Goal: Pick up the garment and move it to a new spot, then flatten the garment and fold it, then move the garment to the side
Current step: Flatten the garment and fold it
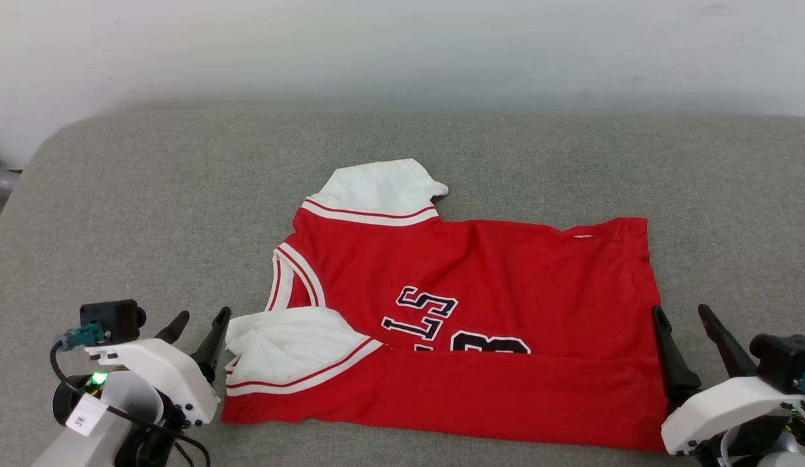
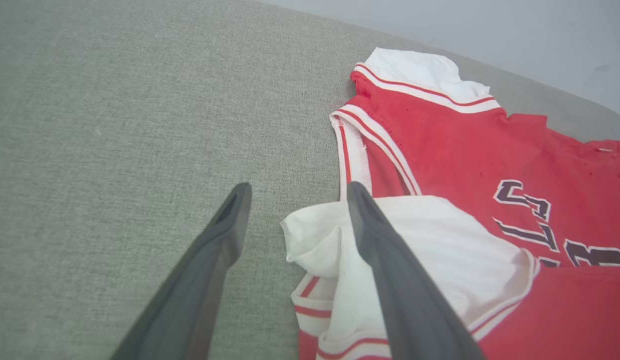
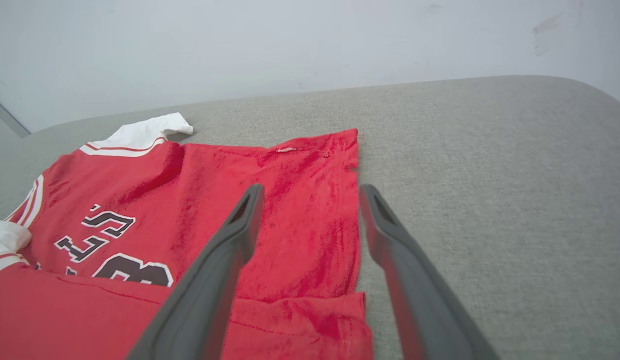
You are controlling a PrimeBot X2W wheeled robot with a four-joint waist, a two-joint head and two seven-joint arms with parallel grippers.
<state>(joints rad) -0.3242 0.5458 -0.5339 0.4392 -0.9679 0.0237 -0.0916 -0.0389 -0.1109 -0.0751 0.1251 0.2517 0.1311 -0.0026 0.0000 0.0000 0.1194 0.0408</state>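
Nearest lies the turned-up long edge of the shirt (image 1: 480,311), which is spread on the grey cushion (image 1: 149,194) with that edge and one white sleeve over its lower chest. I judge the first fold done, with more folding and the move aside left. The left gripper (image 1: 203,314) by the sleeve and the right gripper (image 1: 680,310) at the hem both gape wide, holding nothing. The fold hides half the lettering, and whether any finger touches cloth is unclear.
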